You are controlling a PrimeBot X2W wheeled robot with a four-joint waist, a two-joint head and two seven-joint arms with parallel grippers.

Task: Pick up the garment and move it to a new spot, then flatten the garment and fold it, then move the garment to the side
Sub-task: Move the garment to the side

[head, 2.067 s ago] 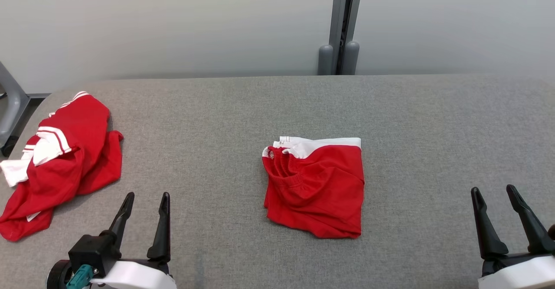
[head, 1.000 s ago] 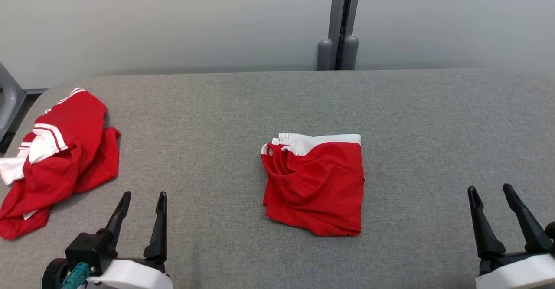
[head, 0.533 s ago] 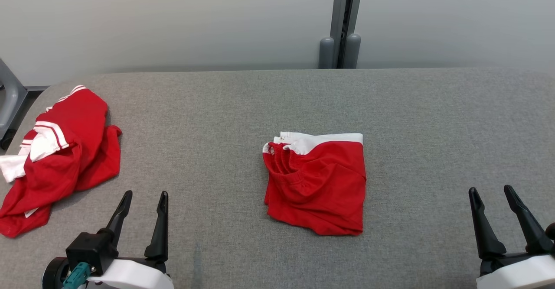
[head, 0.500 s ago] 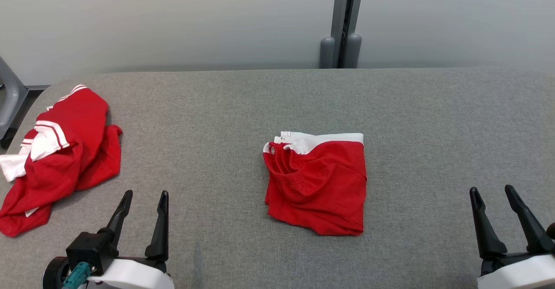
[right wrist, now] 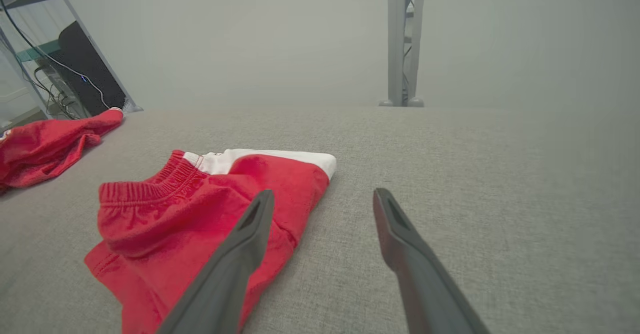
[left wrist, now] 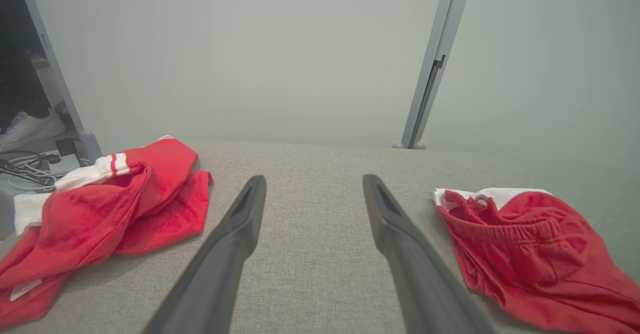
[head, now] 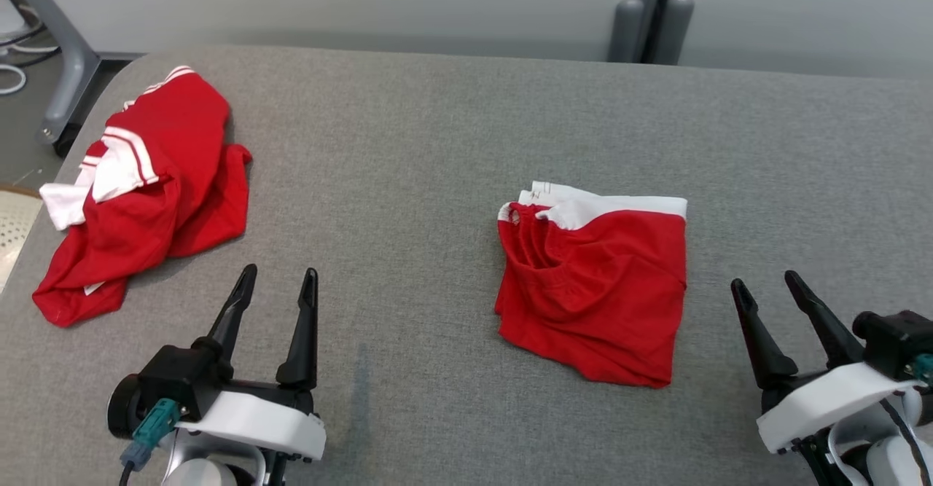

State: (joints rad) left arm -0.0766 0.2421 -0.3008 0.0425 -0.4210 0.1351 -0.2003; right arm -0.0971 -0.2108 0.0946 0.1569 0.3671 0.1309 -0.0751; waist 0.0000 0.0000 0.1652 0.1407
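A folded red garment (head: 594, 289) with a white band lies in the middle of the grey table (head: 408, 143); it also appears as the garment (left wrist: 530, 244) at the right of my left wrist view and the garment (right wrist: 200, 214) left of my right fingers. A second, crumpled red-and-white garment (head: 146, 180) lies at the table's left end, seen too as the crumpled garment (left wrist: 110, 209). My left gripper (head: 280, 273) stands open and empty between the two. My right gripper (head: 764, 280) is open, empty, just right of the folded garment.
The table's rounded left edge runs close to the crumpled garment. A grey metal frame leg (head: 65, 71) and cables stand on the floor beyond it. A grey post (head: 652, 20) rises behind the table's far edge. A white shoe (left wrist: 27, 123) sits at far left.
The head camera has tilted down and turned, shifting the whole picture. Both grippers reach further up the view, and the right one now stands nearer the folded garment's right edge. Garments lie unchanged.
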